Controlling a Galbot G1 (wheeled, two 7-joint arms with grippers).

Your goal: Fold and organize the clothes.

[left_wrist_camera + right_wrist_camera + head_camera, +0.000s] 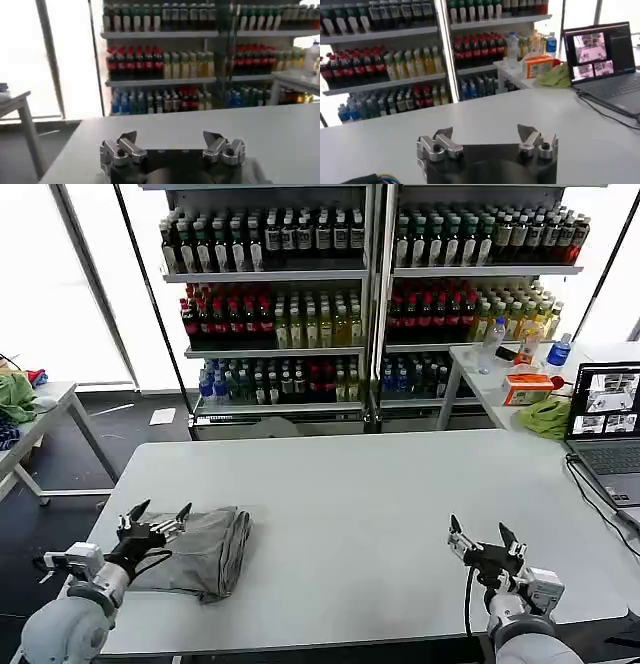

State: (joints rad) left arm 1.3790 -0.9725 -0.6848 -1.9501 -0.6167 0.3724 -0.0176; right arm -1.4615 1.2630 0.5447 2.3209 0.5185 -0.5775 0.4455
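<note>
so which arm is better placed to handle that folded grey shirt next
Left. The left gripper hangs open right at the near-left edge of the folded grey shirt. The right gripper, also open, sits over bare white table far to the right, well away from the shirt.

- A white tabletop (380, 514) spans the foreground.
- Shelves of drink bottles (370, 294) stand behind it.
- An open laptop (607, 424) sits at the tabletop's right edge.
- A bright green cloth (545, 416) and an orange box (527, 388) lie on a side table.
</note>
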